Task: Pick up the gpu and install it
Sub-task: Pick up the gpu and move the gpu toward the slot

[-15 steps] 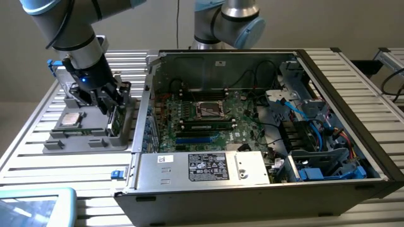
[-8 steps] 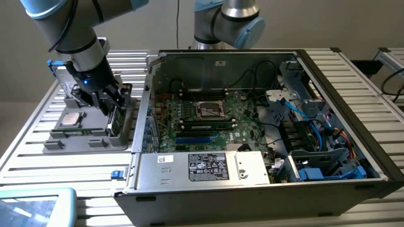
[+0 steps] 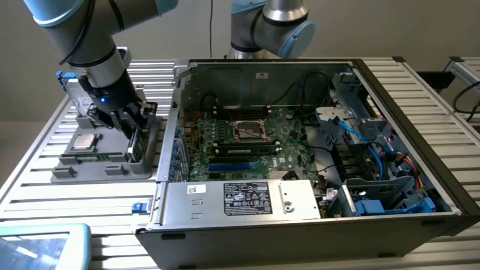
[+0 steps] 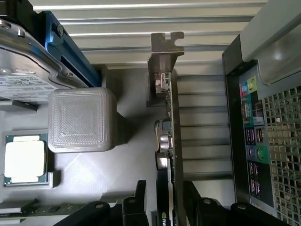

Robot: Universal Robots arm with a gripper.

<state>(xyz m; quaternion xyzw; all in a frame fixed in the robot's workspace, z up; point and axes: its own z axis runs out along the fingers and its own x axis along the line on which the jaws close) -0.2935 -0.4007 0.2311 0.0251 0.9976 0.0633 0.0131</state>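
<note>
between the parted jaws of the claw (image 4: 165, 189), upright on edge in the gray tray (image 4: 131, 165): the gpu (image 4: 170, 141), apparently not yet pinched. best to centre, close evenly, lift straight up.

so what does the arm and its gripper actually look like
The arm is made of round silver-grey tubes with pale blue joint caps, and a thin black cable runs alongside it. The gripper is black and blocky, with a small blue light on its body and two black fingers.
</note>
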